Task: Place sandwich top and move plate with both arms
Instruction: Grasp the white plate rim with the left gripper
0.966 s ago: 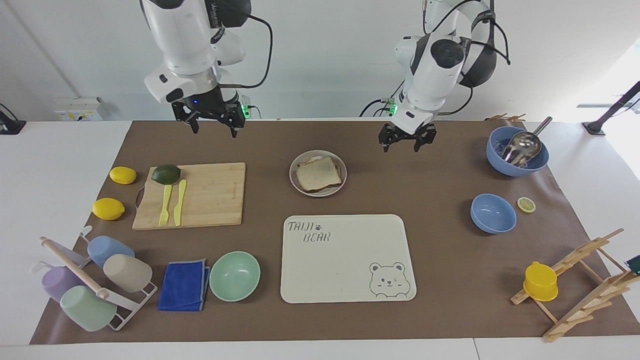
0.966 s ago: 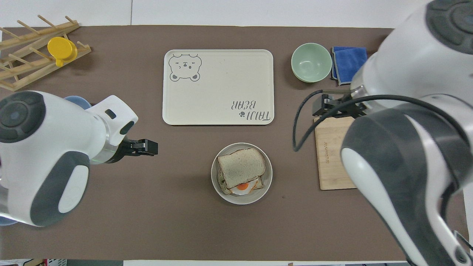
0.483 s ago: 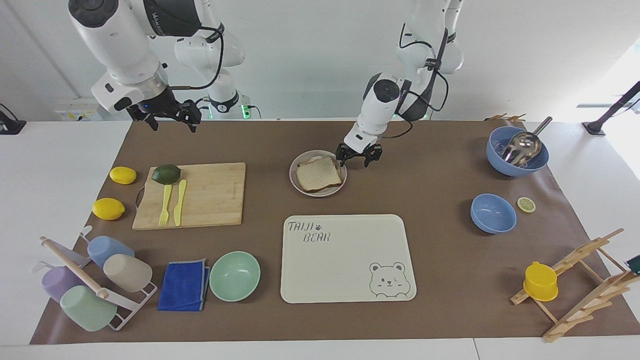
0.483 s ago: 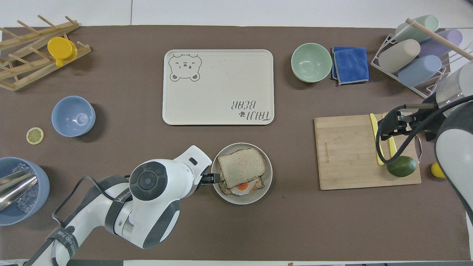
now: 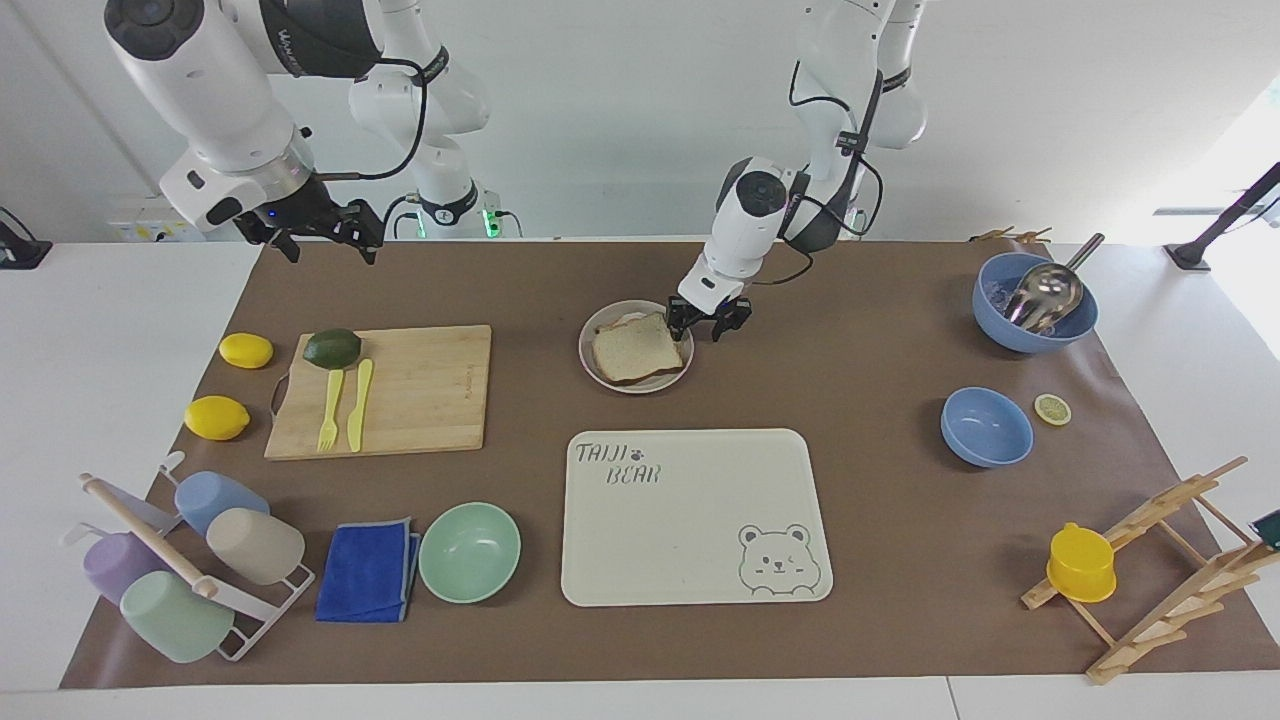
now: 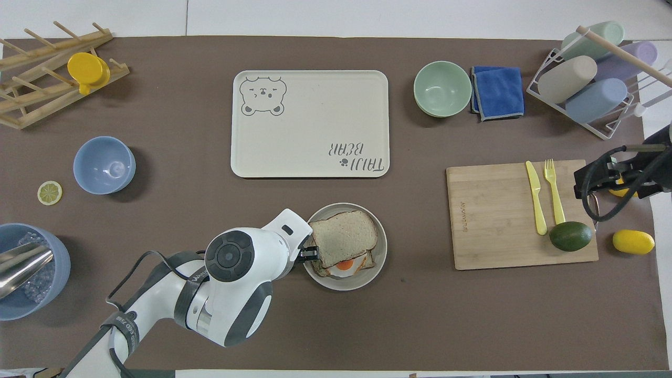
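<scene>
The sandwich top is a pale bread slice lying on the egg toast on the grey plate. In the overhead view the slice covers most of the toast, and the egg's yolk shows at the edge nearer to the robots, on the plate. My left gripper is open and low at the plate's rim on the left arm's side, with one finger by the bread's edge; it also shows in the overhead view. My right gripper is open, empty and raised beside the cutting board's end.
The cream bear tray lies farther from the robots than the plate. A cutting board holds an avocado, a fork and a knife, with two lemons beside it. A mint bowl, a blue cloth, a cup rack, two blue bowls and a wooden rack stand around.
My left gripper came down from above the table to the plate's rim and closed in on it. My right arm swung away toward its own end of the table, past the cutting board.
</scene>
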